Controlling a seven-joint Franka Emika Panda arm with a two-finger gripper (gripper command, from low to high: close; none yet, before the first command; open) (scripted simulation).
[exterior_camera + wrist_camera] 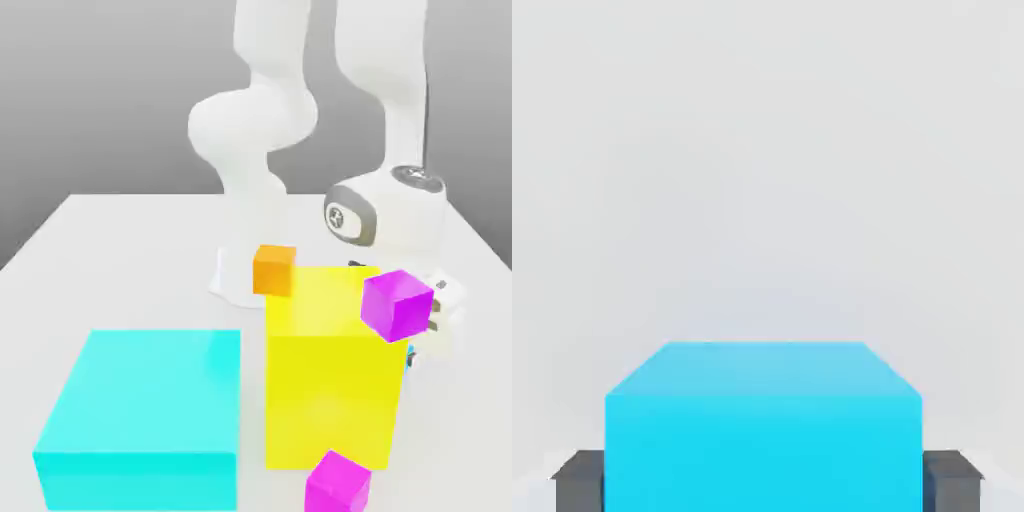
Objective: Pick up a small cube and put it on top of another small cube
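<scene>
Your bench [120, 250] is plain white against a grey backdrop, carrying a big cyan block [150, 400], a tall yellow block [330, 390] and orange [273, 269] and magenta [338, 483] cubes. Your pincer [762, 480] is clamped on the sky-blue cube [762, 425], behind the yellow block, near the violet-magenta cube [397, 304].

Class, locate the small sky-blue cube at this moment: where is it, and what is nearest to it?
In the hand view the small sky-blue cube sits between the gripper's two dark fingers, above the pale table.
</scene>
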